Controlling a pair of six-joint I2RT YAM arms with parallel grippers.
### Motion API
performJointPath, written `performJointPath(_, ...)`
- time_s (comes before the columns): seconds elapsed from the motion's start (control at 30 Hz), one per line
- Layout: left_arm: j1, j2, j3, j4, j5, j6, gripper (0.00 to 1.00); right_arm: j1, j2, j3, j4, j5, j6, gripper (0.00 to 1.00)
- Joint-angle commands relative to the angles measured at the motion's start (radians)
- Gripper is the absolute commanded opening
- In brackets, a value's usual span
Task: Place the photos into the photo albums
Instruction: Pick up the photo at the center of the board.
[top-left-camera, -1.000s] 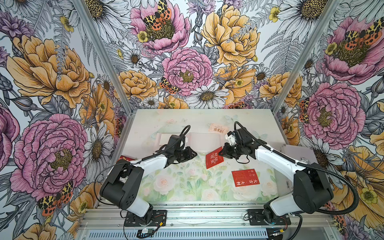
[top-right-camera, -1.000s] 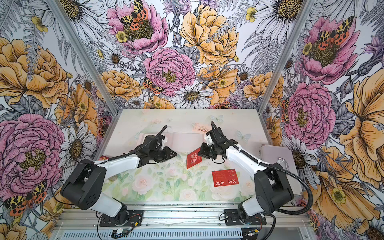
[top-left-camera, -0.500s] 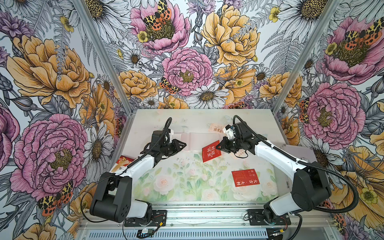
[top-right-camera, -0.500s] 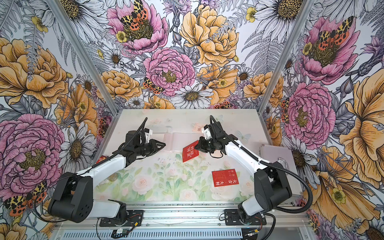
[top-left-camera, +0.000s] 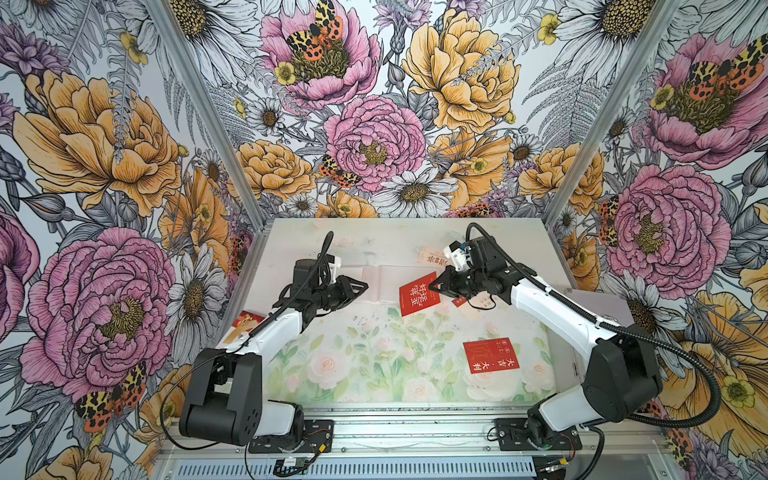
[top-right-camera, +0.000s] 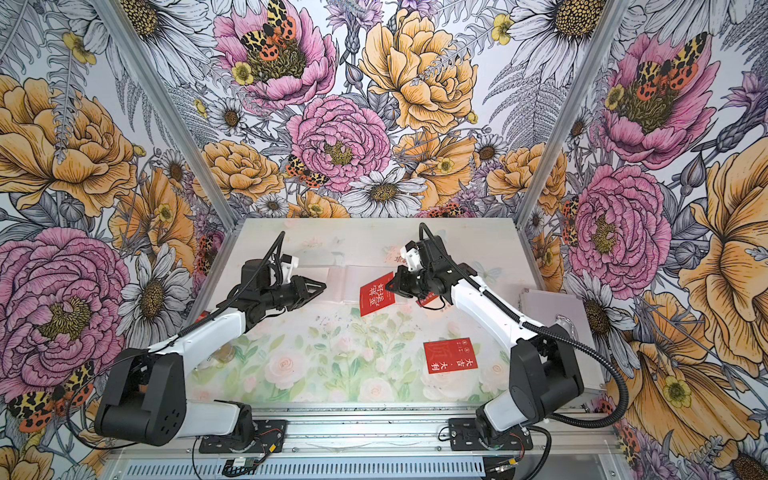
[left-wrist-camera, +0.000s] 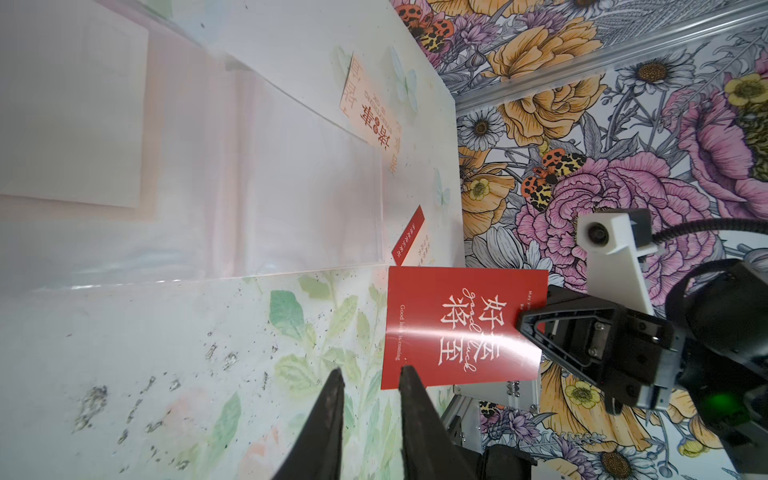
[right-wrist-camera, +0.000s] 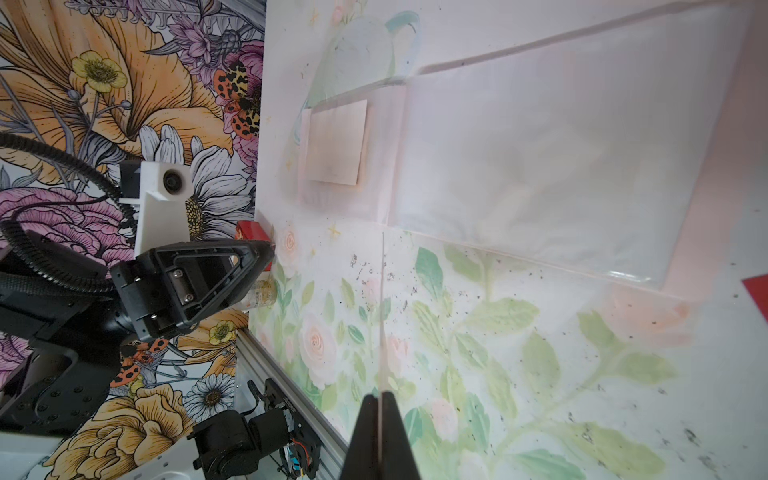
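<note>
The photo album (top-left-camera: 376, 279) (top-right-camera: 338, 279) lies open at the back middle of the table, pale pink with clear sleeves (left-wrist-camera: 249, 187) (right-wrist-camera: 540, 166). My right gripper (top-left-camera: 432, 286) (top-right-camera: 388, 286) (right-wrist-camera: 380, 395) is shut on a red photo (top-left-camera: 417, 293) (top-right-camera: 376, 294) (left-wrist-camera: 457, 328), held upright just off the album's right end. My left gripper (top-left-camera: 365, 286) (top-right-camera: 323, 286) (left-wrist-camera: 370, 374) hovers over the album's left half, jaws slightly open and empty. More photos lie around: a red one (top-left-camera: 490, 355) at the front right, a cream one (top-left-camera: 430, 254) (left-wrist-camera: 365, 108) behind the album, another red one (left-wrist-camera: 409, 237) under my right arm.
A red-and-white box (top-left-camera: 245, 322) lies at the table's left edge beside my left arm. A silver case (top-left-camera: 598, 299) (top-right-camera: 548, 307) sits off the right edge. The floral mat (top-left-camera: 374, 353) covers the front of the table.
My right gripper has carried the red photo back and left, nearer the album. My left gripper has risen and drawn back left from the album's middle.
</note>
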Motion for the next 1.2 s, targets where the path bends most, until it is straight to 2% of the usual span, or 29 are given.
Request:
performJointPath(0.0, 0.012, -0.001, 0.039, 0.017, 0.059, 0.007, 0.26, -0.004, -0.014, 0.034, 0.000, -0.048, -0.022, 0.00)
performJointPath(0.77, 0.016, 0.093, 0.120, 0.128, 0.213, -0.088, 0.27, -0.062, -0.056, 0.125, 0.002, -0.151, -0.033, 0.00)
performJointPath(1.07, 0.010, 0.160, 0.094, 0.378, 0.305, -0.265, 0.30, -0.073, -0.068, 0.127, 0.004, -0.189, -0.042, 0.00)
performJointPath(1.17, -0.008, 0.188, 0.095, 0.394, 0.339, -0.276, 0.33, -0.075, -0.061, 0.138, 0.004, -0.198, -0.037, 0.00)
